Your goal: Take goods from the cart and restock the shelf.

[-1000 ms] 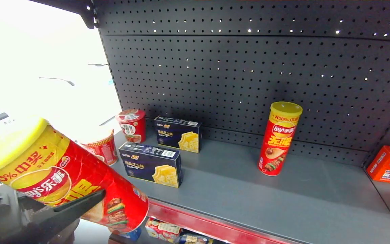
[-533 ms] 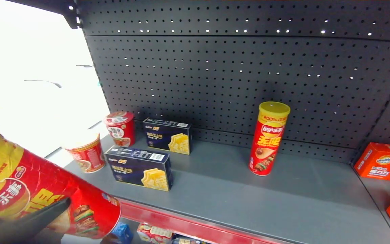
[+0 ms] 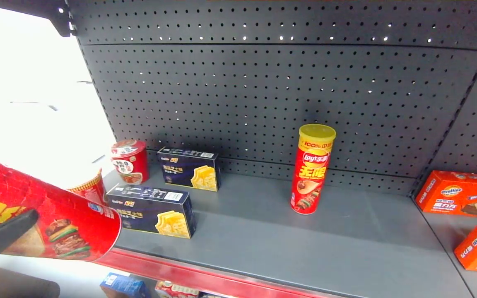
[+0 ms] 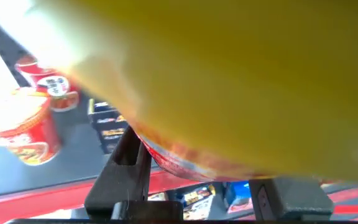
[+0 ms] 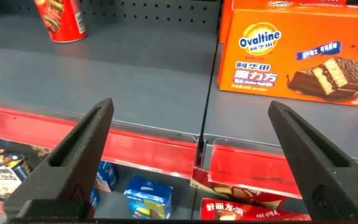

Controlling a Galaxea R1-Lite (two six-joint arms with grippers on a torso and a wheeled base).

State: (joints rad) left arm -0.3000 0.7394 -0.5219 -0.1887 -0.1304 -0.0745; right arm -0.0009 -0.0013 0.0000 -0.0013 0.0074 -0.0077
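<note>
Shelf matt metal; standing chip can glossy, lid smooth plastic.

Black right hand, wedge-shaped fingers

Grey shelf, upright chip can (yellow lid), two dark boxes, red cups, orange boxes rightward.

Head view overlooks the shelf; wrist views face its front edge.
</note>
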